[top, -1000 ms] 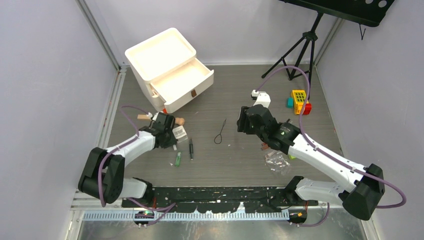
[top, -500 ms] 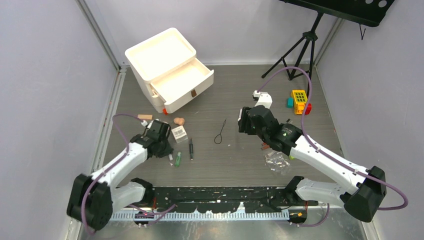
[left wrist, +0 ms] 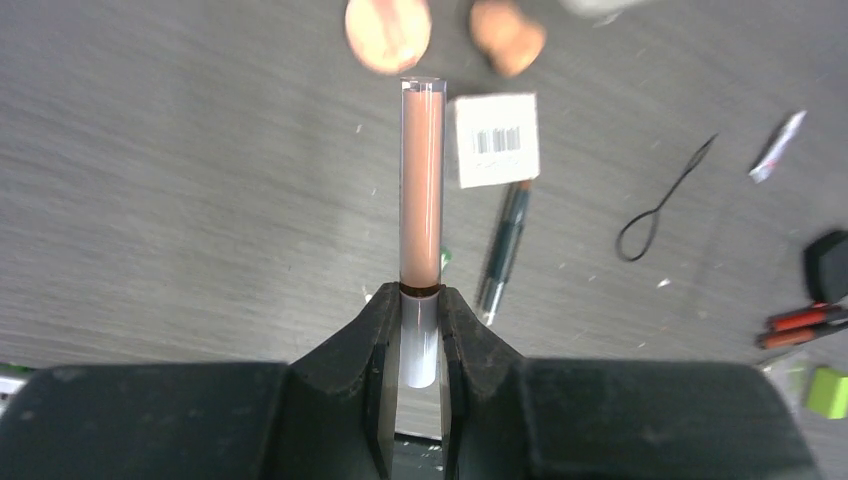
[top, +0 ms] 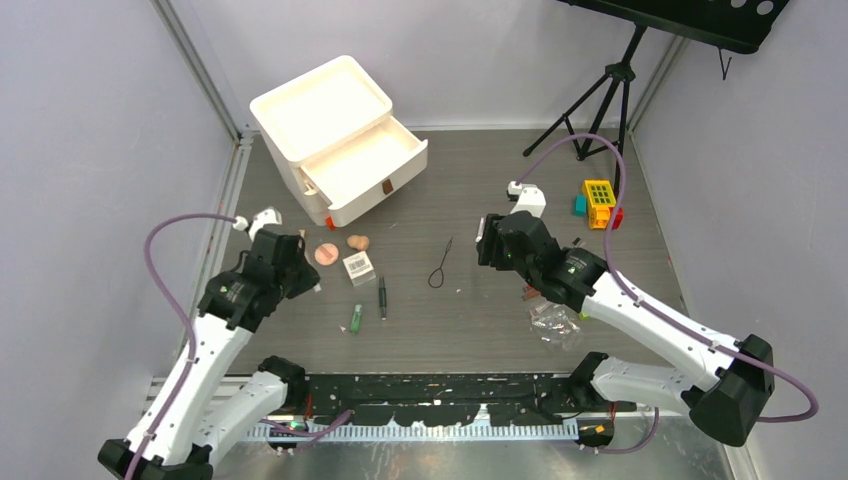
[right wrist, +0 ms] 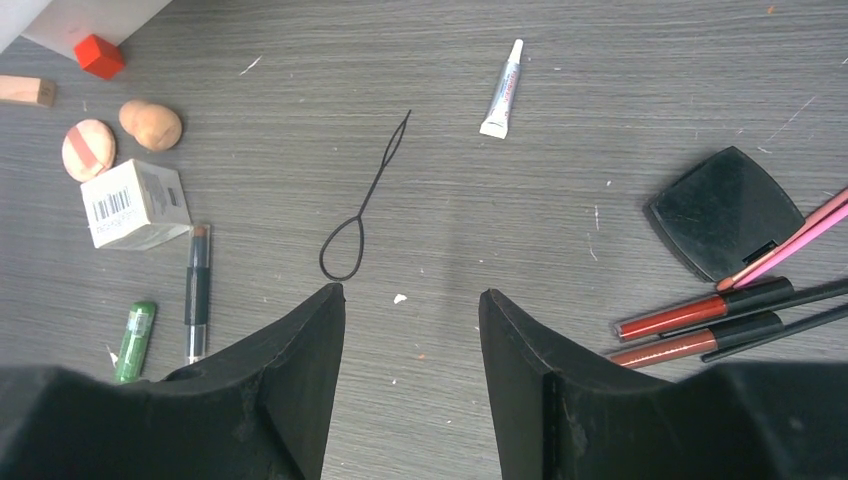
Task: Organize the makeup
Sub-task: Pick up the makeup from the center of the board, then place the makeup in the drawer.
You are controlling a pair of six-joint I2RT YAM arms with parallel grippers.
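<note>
My left gripper (left wrist: 420, 312) is shut on a clear tube of peach-brown liquid (left wrist: 421, 180) and holds it above the table, its tip toward the pink round puff (left wrist: 388, 35) and a peach sponge (left wrist: 508, 38). The clear barcoded box (left wrist: 497, 140), a black pencil (left wrist: 505, 250) and a green tube (top: 356, 319) lie near it. My right gripper (right wrist: 410, 295) is open and empty above bare table. A white tube (right wrist: 502, 88), the black compact (right wrist: 724, 212) and red pencils (right wrist: 700, 310) lie ahead of it and to its right.
A white drawer unit (top: 340, 135) with its drawer pulled open stands at the back left, a small red cube (top: 328, 221) at its foot. A black wire loop (top: 440, 265) lies mid-table. Toy blocks (top: 598, 203) and a tripod (top: 600, 100) are at the back right. Crinkled plastic (top: 553, 320) lies under the right arm.
My left arm has drawn back to the left and risen with the tube in its grip, uncovering the pink puff. The right arm has barely moved.
</note>
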